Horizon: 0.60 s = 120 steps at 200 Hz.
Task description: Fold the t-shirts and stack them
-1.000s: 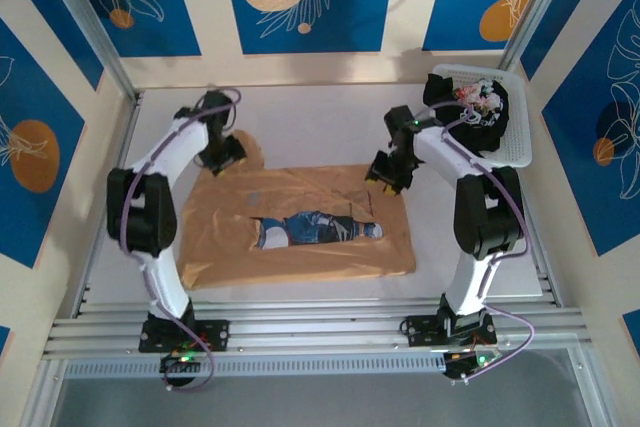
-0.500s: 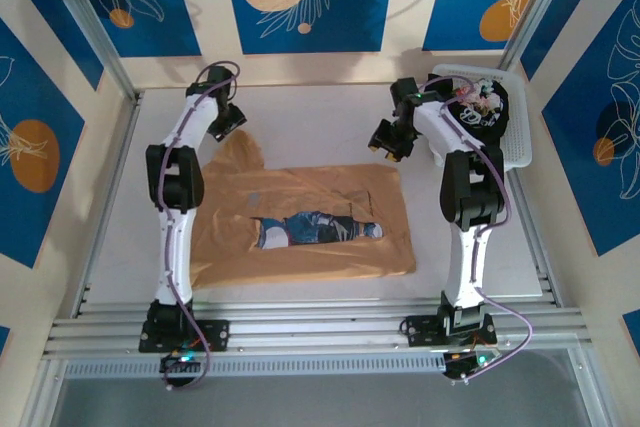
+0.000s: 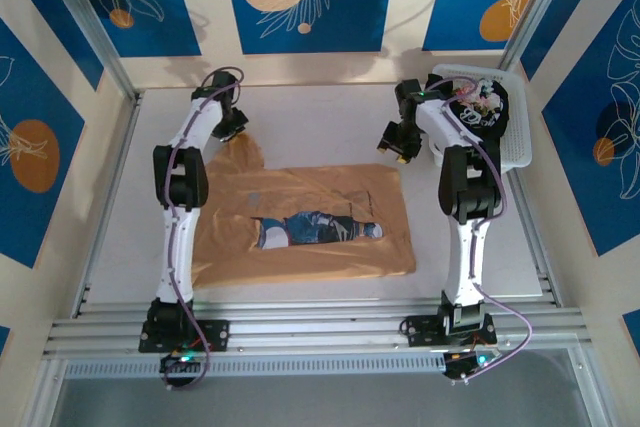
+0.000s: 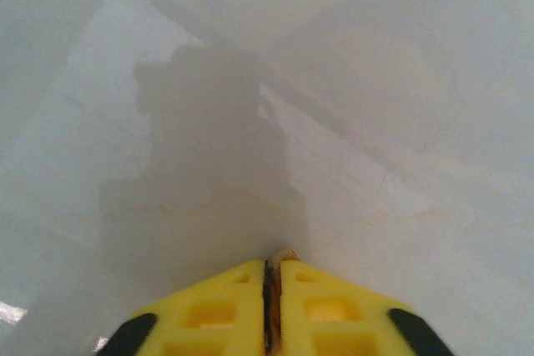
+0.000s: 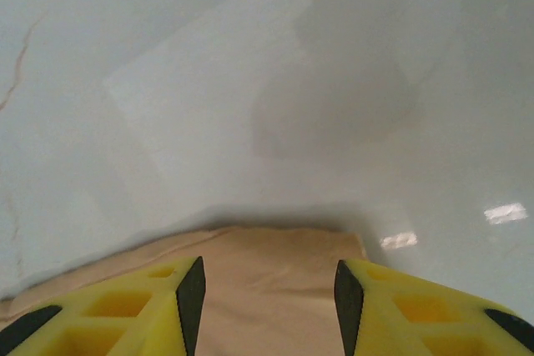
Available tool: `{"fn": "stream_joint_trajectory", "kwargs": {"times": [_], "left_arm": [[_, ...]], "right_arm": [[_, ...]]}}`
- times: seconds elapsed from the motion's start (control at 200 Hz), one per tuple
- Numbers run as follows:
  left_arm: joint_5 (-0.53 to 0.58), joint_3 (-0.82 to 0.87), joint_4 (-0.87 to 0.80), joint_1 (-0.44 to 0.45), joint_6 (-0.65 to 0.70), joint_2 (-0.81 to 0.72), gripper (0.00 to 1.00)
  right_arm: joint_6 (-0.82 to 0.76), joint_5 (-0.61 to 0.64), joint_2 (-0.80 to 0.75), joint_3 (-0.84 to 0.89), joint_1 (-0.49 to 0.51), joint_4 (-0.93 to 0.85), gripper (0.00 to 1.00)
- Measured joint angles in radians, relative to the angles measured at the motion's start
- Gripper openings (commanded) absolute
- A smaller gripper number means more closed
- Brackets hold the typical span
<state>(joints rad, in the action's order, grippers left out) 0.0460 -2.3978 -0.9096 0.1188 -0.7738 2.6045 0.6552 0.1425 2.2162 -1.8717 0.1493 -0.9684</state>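
Observation:
A tan t-shirt [image 3: 300, 252] with a blue print [image 3: 315, 227] lies spread across the middle of the table. My left gripper [image 3: 234, 127] is at its far left sleeve. In the left wrist view that gripper [image 4: 273, 263] is shut, with a sliver of tan cloth [image 4: 287, 254] pinched between the yellow fingers. My right gripper [image 3: 394, 150] hovers at the shirt's far right corner. It [image 5: 265, 279] stands open, with the tan cloth edge [image 5: 267, 256] lying between its fingers. A black t-shirt [image 3: 480, 112] is bunched in the white basket.
The white slatted basket [image 3: 520, 147] stands at the back right, close beside the right arm. Bare white table [image 3: 310, 117] stretches beyond the shirt to the back wall. Metal rails [image 3: 320, 332] run along the near edge.
Both arms have reached out to the shirt's far corners. The left gripper has closed on the cloth's edge. The right gripper has dropped slightly toward its corner.

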Motion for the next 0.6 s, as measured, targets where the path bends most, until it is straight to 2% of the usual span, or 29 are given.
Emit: {"fn": "stream_joint_trajectory", "kwargs": {"times": [0.2, 0.46, 0.555, 0.6], "left_arm": [[-0.02, -0.009, -0.003, 0.002, -0.002, -0.002, 0.0], [-0.054, -0.018, -0.016, 0.006, -0.003, -0.002, 0.0], [-0.067, -0.018, -0.016, 0.007, -0.003, -0.006, 0.0], [-0.072, -0.018, -0.016, 0.007, -0.003, -0.01, 0.0]], "right_arm": [[0.017, 0.035, 0.079, -0.058, 0.0, -0.057, 0.44], [0.033, 0.045, 0.092, -0.06, 0.006, -0.085, 0.44], [0.034, 0.037, 0.094, -0.06, 0.01, -0.084, 0.39], [0.035, 0.032, 0.095, -0.06, 0.013, -0.084, 0.32]]}}
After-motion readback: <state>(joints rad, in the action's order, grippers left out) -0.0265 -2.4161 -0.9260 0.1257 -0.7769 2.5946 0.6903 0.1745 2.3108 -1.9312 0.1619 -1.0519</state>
